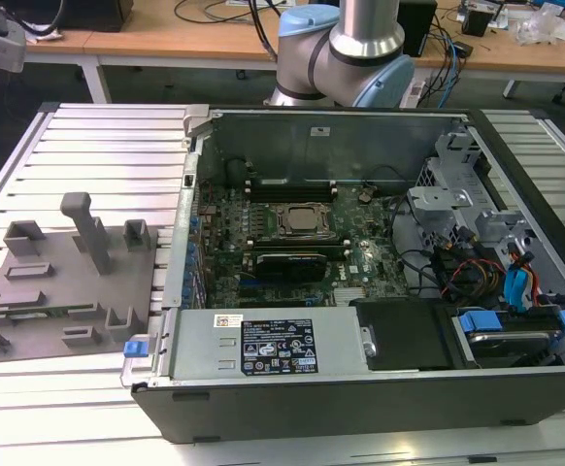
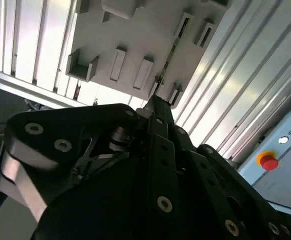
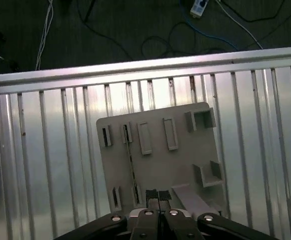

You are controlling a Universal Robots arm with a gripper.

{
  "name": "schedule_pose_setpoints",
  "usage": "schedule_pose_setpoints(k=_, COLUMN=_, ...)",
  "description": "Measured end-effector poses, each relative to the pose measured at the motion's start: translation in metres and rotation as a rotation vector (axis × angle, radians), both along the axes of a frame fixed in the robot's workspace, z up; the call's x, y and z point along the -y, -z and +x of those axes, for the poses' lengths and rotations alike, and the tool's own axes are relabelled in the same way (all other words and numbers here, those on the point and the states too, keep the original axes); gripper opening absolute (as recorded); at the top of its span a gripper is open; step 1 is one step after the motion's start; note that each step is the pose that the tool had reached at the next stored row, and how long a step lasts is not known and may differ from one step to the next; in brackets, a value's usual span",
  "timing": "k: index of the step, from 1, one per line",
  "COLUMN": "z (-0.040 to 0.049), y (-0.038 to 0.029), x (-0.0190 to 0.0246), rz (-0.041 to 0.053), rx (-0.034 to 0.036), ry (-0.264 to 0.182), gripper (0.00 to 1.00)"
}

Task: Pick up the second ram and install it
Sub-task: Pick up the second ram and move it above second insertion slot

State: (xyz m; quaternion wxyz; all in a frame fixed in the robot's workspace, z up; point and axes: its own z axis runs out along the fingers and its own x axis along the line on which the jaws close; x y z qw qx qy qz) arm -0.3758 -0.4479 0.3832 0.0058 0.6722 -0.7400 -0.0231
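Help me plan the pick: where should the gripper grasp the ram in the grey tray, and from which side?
The ram stands on edge in the grey tray's end slots, so only its top is free. Probably grip that long upper edge near mid-length, coming straight down, pinching its two flat faces.

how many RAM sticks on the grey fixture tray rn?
1. The second ram stands on edge in the grey fixture tray, in one slot pair; the neighbouring pair looks empty. None seems hidden.
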Motion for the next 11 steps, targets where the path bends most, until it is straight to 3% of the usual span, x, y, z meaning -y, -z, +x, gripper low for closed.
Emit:
schedule_pose_setpoints(k=7, z=0.0, y=0.0, x=0.0, rz=0.0, rx=0.0, ry=-0.073, gripper=0.11)
schedule_pose_setpoints(k=11, z=0.0, y=0.0, x=0.0, rz=0.0, rx=0.0, ry=-0.078, gripper=0.11)
